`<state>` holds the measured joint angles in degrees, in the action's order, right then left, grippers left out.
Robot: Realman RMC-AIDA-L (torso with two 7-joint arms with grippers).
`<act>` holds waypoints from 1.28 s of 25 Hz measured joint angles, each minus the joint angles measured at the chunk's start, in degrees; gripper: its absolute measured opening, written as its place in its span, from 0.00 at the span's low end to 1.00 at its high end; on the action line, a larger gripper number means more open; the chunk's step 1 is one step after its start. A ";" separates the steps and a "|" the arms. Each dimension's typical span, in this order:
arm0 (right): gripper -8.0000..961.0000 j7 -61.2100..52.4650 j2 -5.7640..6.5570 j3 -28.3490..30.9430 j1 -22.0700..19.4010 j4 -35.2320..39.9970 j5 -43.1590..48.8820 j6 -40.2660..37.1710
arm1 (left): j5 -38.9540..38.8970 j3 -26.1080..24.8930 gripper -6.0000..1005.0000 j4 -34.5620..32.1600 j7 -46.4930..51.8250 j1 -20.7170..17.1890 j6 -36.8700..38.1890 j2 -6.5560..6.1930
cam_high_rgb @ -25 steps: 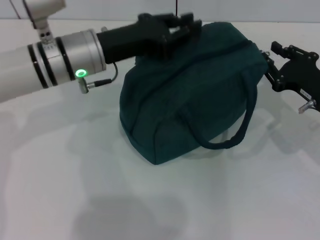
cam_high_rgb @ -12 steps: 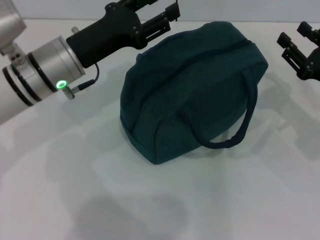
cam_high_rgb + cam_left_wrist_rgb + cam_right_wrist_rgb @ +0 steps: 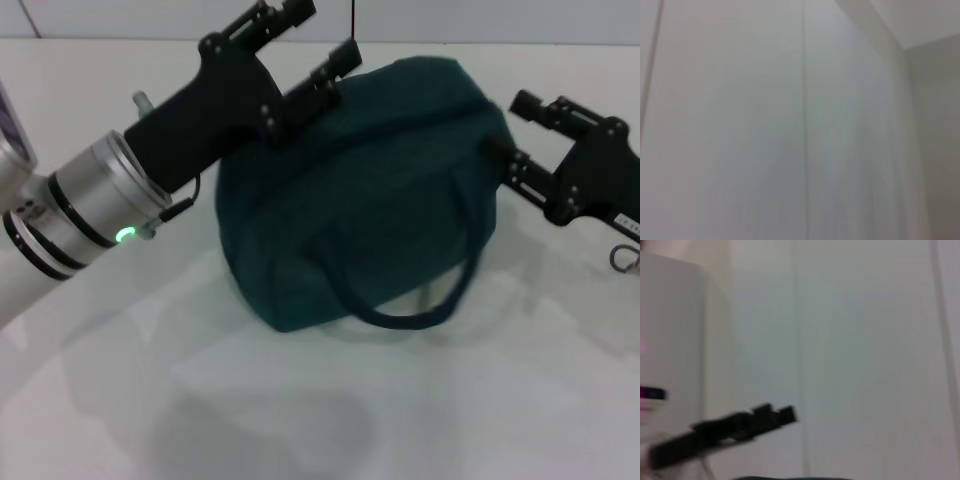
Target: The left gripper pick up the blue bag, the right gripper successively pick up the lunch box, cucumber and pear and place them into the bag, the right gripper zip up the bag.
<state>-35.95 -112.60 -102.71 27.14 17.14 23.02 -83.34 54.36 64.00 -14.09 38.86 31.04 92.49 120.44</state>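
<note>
Head view showed the left gripper (image 3: 312, 42) with its fingers spread apart, holding nothing, just above the bag's (image 3: 360, 190) far top edge. The right gripper (image 3: 515, 135) was wide too, empty, right at the bag's end. The bag looked zipped, but the grippers were still moving in to handle it.

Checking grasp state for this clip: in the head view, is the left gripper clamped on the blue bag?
No. The left gripper is open beside the blue bag, its fingers spread and holding nothing.
</note>
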 joint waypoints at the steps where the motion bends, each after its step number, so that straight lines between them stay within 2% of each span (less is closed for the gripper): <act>1: 0.54 -1.32 0.25 0.00 0.28 0.16 1.30 -1.44 | 0.18 0.76 0.67 0.22 -0.73 -0.07 0.41 -0.10; 5: 0.53 -3.70 1.07 -0.05 0.43 0.16 3.75 -7.17 | 0.49 4.05 0.67 0.07 -1.60 -1.11 0.58 -0.58; 10: 0.53 -4.21 1.18 0.03 -0.03 0.13 5.72 -12.60 | 2.69 4.85 0.67 -0.07 -5.52 -4.40 1.10 -0.59; 13: 0.53 -5.21 0.69 0.06 -0.42 -0.08 5.81 -12.78 | 5.05 4.92 0.67 -0.10 -8.93 -6.28 2.77 -0.50; 16: 0.53 -5.22 -0.49 0.07 -1.31 -0.63 5.85 -12.58 | 6.43 5.57 0.67 -0.13 -11.31 -7.59 3.66 -0.51; 23: 0.53 -1.56 -2.59 0.17 -4.46 -0.79 5.83 -12.53 | 8.00 6.39 0.67 -0.06 -14.79 -8.55 3.23 -0.67; 32: 0.53 -0.43 -2.68 -0.15 -5.18 -0.70 6.47 -13.37 | 8.76 5.99 0.67 -0.30 -14.84 -8.65 3.11 -1.04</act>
<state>-36.38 -115.28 -102.86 21.97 16.44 29.49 -96.71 63.12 70.00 -14.39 24.03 22.39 95.59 119.40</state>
